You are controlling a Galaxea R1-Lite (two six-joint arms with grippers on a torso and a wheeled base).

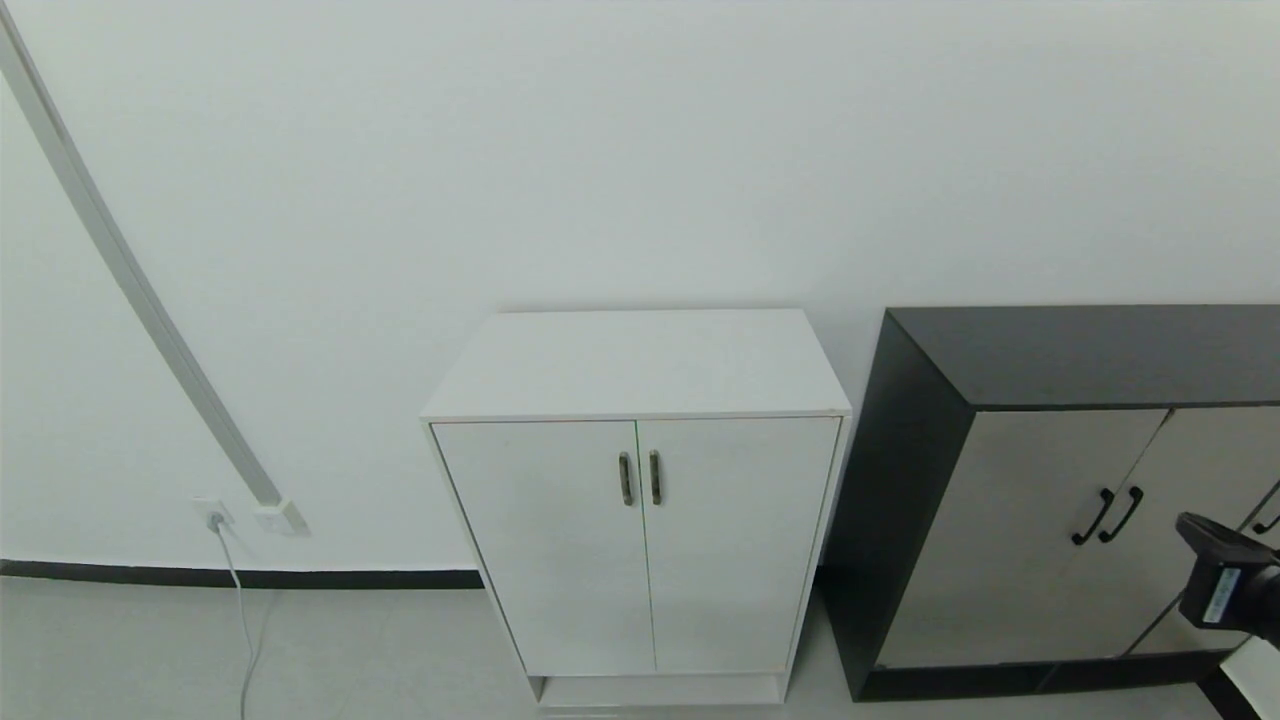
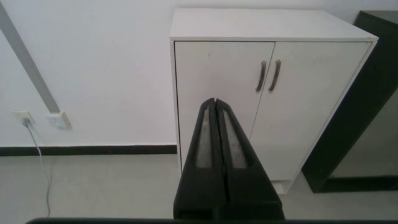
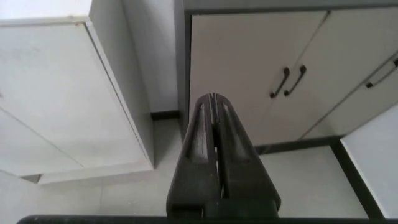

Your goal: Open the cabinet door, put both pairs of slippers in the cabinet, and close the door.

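A white two-door cabinet [image 1: 640, 540] stands against the wall with both doors closed; its two dark vertical handles [image 1: 640, 478] meet at the centre seam. In the left wrist view my left gripper [image 2: 215, 102] is shut, fingers pressed together, some way in front of the white cabinet [image 2: 273, 93] and its handles [image 2: 268, 75]. My right gripper [image 3: 212, 98] is also shut and holds nothing, in front of the black cabinet's pale doors. Part of my right arm [image 1: 1225, 585] shows at the head view's right edge.
A black cabinet [image 1: 1050, 500] with pale doors and black handles [image 1: 1108, 516] stands right of the white one. A wall socket [image 1: 212, 513] with a hanging cable and a slanted wall conduit [image 1: 130, 270] are on the left. Grey floor lies in front.
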